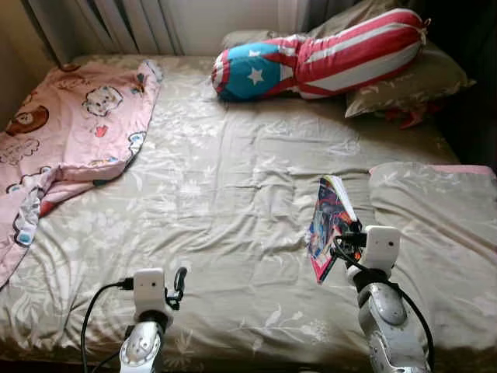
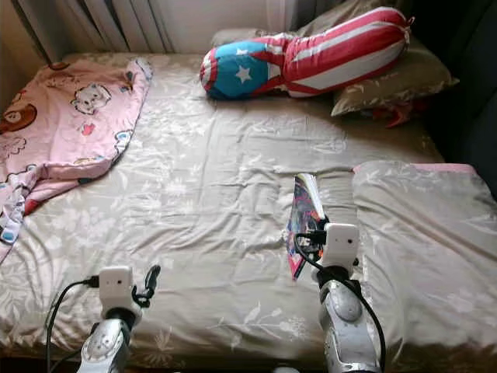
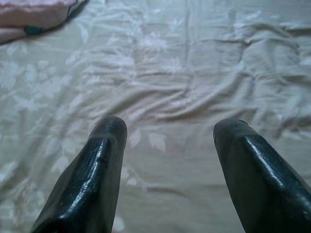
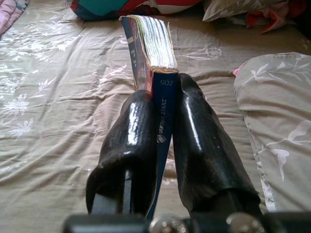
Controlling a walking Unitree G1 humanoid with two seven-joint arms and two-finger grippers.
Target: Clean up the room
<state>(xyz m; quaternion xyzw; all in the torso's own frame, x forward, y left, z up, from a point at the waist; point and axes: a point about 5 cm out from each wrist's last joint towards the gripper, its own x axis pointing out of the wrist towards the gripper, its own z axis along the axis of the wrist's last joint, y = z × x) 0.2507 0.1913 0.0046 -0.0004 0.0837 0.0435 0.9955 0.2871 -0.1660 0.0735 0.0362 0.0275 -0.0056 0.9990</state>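
Book (image 4: 151,53) held upright above the bed (image 1: 233,194), spine pinched between the jaws of the right gripper (image 4: 163,97), beside a folded quilt (image 1: 435,210). Right arm raised forward over the bed. Left gripper (image 3: 170,131) raised over the sheet, jaws apart. Pink blanket (image 1: 70,124) far left; striped pillow (image 1: 326,54) at the head.

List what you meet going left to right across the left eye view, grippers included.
Pink cartoon blanket → left gripper, open above the sheet → star-and-stripes bolster pillow → magazine clamped upright in the right gripper → floral pillow at the right edge.
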